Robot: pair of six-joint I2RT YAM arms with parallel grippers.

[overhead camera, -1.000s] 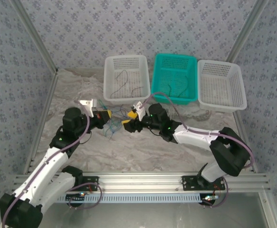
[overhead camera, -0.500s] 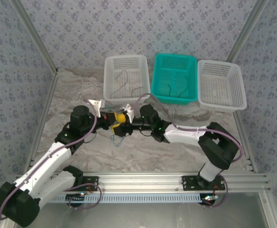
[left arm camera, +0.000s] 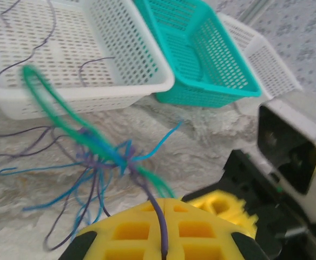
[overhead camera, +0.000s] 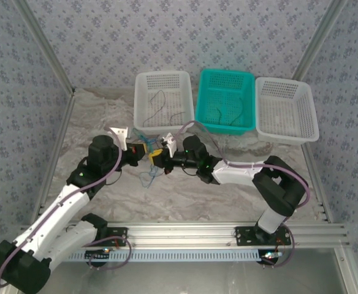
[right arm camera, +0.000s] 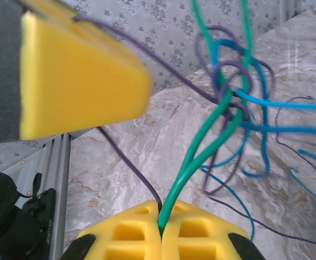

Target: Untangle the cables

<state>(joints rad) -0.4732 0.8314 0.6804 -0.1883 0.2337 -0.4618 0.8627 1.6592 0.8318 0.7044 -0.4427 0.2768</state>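
The cables (left arm camera: 101,157) are a small tangle of blue, teal-green and purple wires hanging between the two grippers over the marbled table; in the top view the tangle (overhead camera: 147,176) dangles just below them. My left gripper (left arm camera: 166,201) is shut on a purple wire that runs up into the knot. My right gripper (right arm camera: 160,215) is shut on a doubled green cable, with a purple wire passing right beside the seam. The knot (right arm camera: 231,100) sits above the right gripper's fingers. In the top view the left gripper (overhead camera: 142,149) and right gripper (overhead camera: 157,157) are almost touching.
Three baskets stand at the back: a white basket (overhead camera: 163,116) holding dark wires, a teal basket (overhead camera: 226,125) holding two wires, and another white basket (overhead camera: 286,131). Patterned walls and metal frame posts close in the sides.
The right gripper came left to meet the left gripper and closed on the green cable. The left gripper barely moved, still holding its purple wire, with the tangle lifted.
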